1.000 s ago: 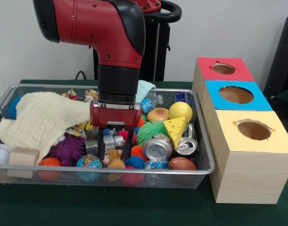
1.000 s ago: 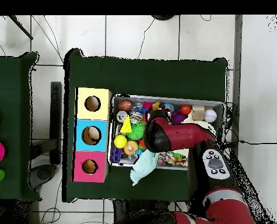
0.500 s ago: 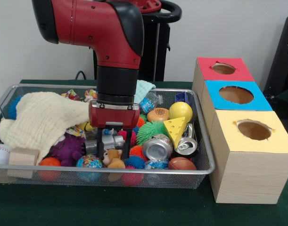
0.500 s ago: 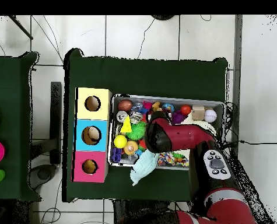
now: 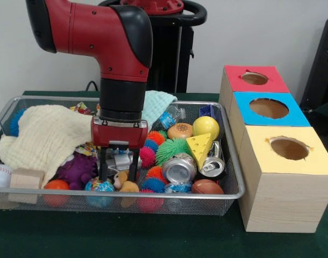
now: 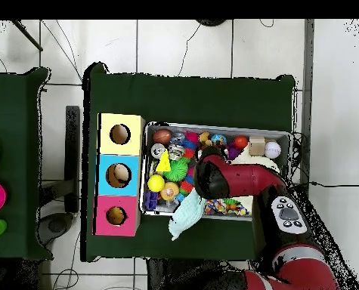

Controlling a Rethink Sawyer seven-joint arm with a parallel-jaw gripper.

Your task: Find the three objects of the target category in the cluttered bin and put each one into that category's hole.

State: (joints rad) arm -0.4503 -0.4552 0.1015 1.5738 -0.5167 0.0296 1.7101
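The wire bin is full of toys. My gripper is down in its near middle, open, fingers wide apart around a small silver toy; whether they touch it I cannot tell. A little teddy bear lies just below the tips, a globe ball to their left. Right of the bin stand the red box, blue box and yellow box, each with a round hole. In the overhead view the arm hides the gripper.
Crushed cans, a cheese wedge, a yellow ball, a green spiky ball and a football fill the bin's right. A cream cloth, wooden block and baseball lie left. A pale blue cloth drapes over the rim.
The arm and gripper have shifted left in the front view by a small step, staying at the same height. The silver toy has stayed where it was.
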